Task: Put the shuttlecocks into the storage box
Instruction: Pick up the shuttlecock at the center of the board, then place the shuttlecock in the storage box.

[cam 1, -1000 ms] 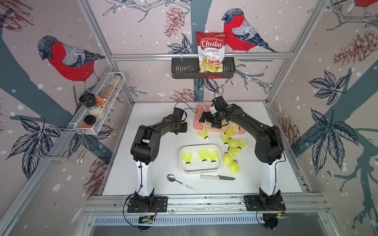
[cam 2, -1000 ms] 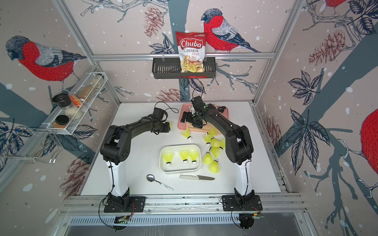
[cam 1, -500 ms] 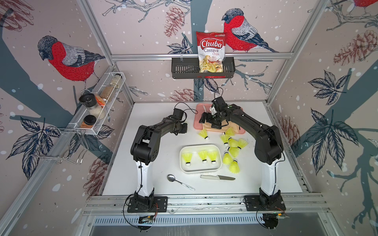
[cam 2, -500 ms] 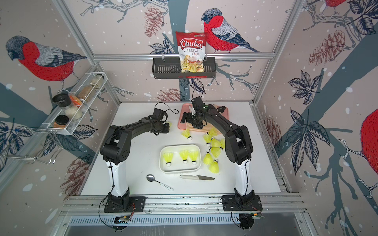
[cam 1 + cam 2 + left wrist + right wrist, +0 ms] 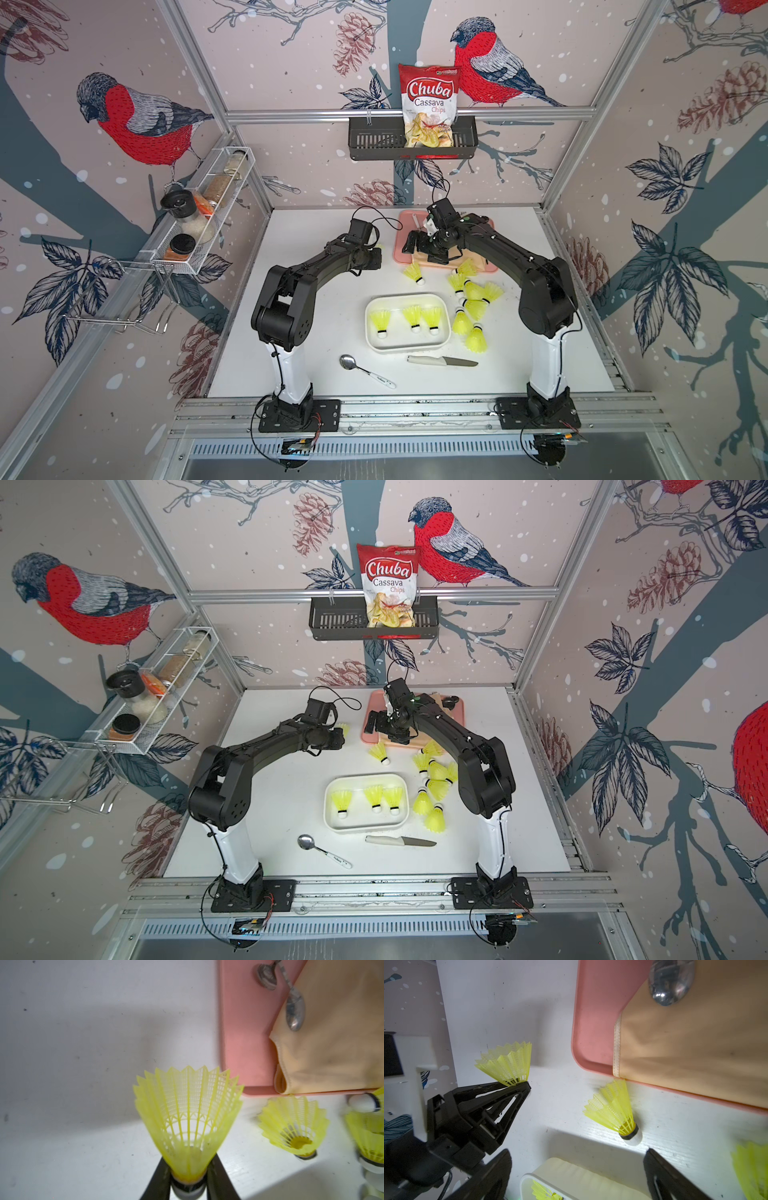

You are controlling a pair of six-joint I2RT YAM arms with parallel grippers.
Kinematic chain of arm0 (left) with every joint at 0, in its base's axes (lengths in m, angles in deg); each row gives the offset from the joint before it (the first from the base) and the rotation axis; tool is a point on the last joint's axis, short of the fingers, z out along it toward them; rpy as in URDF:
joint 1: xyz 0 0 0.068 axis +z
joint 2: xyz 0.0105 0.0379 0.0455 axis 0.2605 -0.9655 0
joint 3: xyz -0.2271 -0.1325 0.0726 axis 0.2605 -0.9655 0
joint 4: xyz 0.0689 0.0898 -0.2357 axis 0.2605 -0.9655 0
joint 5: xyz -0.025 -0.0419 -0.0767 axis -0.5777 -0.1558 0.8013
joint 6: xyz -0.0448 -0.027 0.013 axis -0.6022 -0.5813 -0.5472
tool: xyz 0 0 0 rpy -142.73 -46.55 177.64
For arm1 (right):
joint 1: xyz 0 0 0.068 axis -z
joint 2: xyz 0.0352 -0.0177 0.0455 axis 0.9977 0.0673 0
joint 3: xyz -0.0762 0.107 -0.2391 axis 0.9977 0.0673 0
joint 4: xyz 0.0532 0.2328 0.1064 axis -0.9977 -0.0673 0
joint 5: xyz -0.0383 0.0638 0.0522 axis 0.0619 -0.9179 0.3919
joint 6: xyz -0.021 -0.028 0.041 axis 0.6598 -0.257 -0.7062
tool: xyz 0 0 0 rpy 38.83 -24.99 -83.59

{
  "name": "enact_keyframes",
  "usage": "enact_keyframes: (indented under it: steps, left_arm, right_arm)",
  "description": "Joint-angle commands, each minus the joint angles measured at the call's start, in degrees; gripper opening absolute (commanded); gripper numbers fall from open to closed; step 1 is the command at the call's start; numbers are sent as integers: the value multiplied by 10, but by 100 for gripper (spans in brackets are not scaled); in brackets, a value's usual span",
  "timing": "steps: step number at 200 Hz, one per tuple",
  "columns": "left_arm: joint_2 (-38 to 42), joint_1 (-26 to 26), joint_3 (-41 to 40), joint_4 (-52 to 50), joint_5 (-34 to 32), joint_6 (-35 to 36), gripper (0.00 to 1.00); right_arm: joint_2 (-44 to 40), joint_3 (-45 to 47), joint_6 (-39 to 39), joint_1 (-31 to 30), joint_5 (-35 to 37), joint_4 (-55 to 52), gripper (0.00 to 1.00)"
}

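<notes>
Left tool [image 5: 188,1182] clamps a shuttlecock [image 5: 188,1118] by its base.

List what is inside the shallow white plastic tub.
Three neon yellow-green plastic shuttlecocks sit in a row in the white tub. Neither arm covers it in the top views, so nothing is hidden.

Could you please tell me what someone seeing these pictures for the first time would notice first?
The neon yellow-green shuttlecocks stand out first: a loose cluster on the white table beside the storage box, and three more inside it. Next, the left gripper is shut on a shuttlecock near the pink tray, while the right gripper hangs open. The red chips bag in the black basket on the back wall also catches the eye.
</notes>
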Motion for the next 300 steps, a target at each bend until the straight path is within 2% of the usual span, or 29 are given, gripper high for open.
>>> enact_keyframes:
  steps: [1, 47, 93, 119, 146, 170, 300]
  left_arm:
    - [46, -16, -23, -16, 6, -48, 22]
    - [180, -77, -108, -52, 37, -152, 23]
    - [312, -188, -228, -53, 42, -292, 23]
    - [356, -252, -278, -37, 22, -360, 23]
    - [364, -297, -309, -24, -2, -404, 23]
    - [355, -317, -317, -18, -25, -423, 24]
    - [307, -321, -315, -11, -59, -418, 24]
  right_arm:
    - [-36, 19, 18, -6, 18, -2, 100]
    - [-145, 116, 34, -22, 18, -13, 100]
    - [-258, 237, 33, -62, 18, -31, 100]
    - [-312, 290, 25, -89, 15, -43, 100]
    - [-347, 340, 19, -115, -2, -41, 99]
    - [-366, 378, 7, -137, -7, -24, 98]
    - [-376, 423, -7, -144, 2, 10, 98]
